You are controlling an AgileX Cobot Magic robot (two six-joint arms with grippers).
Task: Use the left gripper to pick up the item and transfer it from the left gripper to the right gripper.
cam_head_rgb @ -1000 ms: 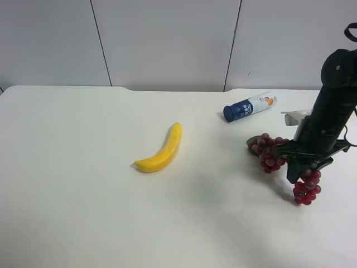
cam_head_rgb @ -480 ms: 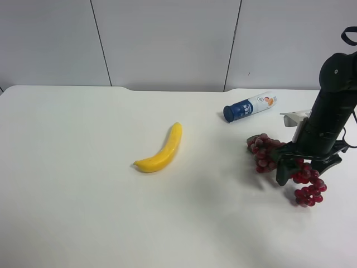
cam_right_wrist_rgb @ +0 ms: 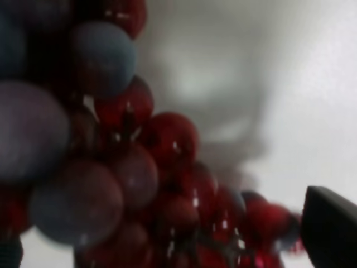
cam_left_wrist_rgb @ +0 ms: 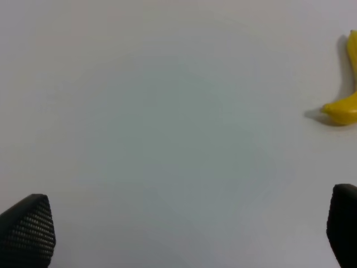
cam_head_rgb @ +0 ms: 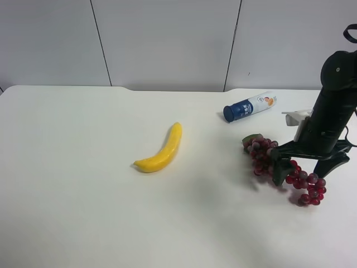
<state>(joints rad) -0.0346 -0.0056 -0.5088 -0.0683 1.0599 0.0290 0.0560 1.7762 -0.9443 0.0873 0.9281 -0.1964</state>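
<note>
A bunch of dark red grapes (cam_head_rgb: 268,159) lies on the white table (cam_head_rgb: 83,195) at the exterior high view's right. The black arm there carries my right gripper (cam_head_rgb: 300,173), open, with one finger on each side of the bunch. In the right wrist view the grapes (cam_right_wrist_rgb: 111,178) fill the left and bottom of the frame, blurred and very close, with a black fingertip (cam_right_wrist_rgb: 332,229) at the edge. A yellow banana (cam_head_rgb: 162,149) lies mid-table. My left gripper (cam_left_wrist_rgb: 184,234) is open and empty over bare table, with the banana's end (cam_left_wrist_rgb: 343,109) far off to one side. The left arm is out of the exterior high view.
A blue and white bottle (cam_head_rgb: 249,106) lies on its side behind the grapes. A small white part shows on the arm at the exterior high view's right. A grey panelled wall runs along the table's far edge.
The right gripper's fingers have spread wide apart, letting go of the grapes. The bunch has shifted a little to the view's left and spread out on the table.
</note>
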